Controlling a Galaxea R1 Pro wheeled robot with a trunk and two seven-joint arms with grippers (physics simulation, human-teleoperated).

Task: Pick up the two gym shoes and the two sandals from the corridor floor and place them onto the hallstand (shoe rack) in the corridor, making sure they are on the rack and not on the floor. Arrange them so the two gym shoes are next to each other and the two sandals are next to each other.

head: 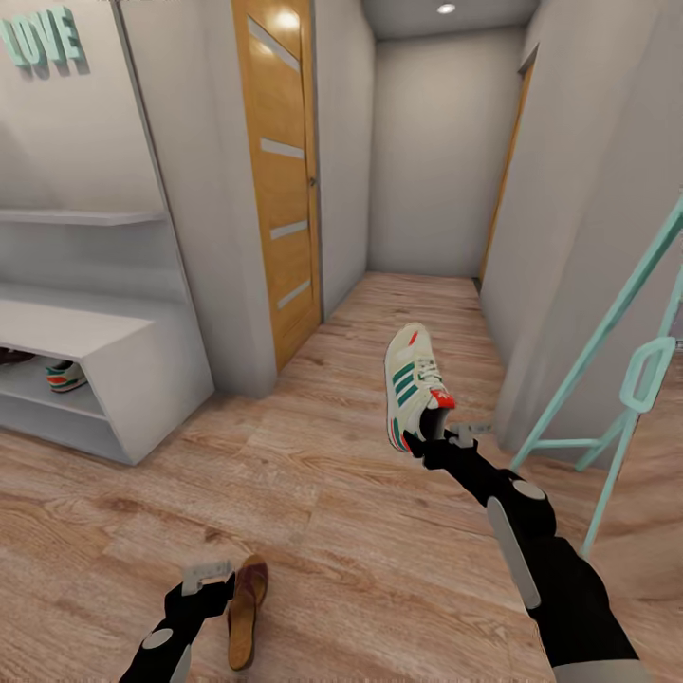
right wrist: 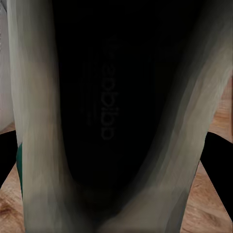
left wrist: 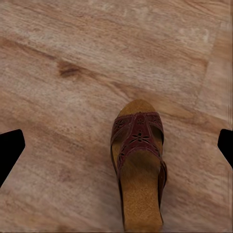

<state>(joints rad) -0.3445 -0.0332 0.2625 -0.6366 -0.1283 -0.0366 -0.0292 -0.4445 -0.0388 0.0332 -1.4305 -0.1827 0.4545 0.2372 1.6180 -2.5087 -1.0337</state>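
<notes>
Head view: high, facing forward-down along corridor floor (head: 313, 493). Left wrist view: close above same floor, looking down at sandal (left wrist: 138, 170), shared with head view. Right wrist view: pressed against gym shoe (right wrist: 111, 121) opening, also in head view.

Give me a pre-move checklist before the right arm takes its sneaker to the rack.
1. Right gripper shut on the sneaker at the heel: ok.
2. Sneaker lifted off the floor: ok.
3. Other sneaker already in the rack slot: ok.
4. Free space beside it: cannot tell, view cropped.
5. Left gripper by the sandal, fingers spread in the wrist view, not holding: ok.
6. Second sandal located: cannot tell.
</notes>
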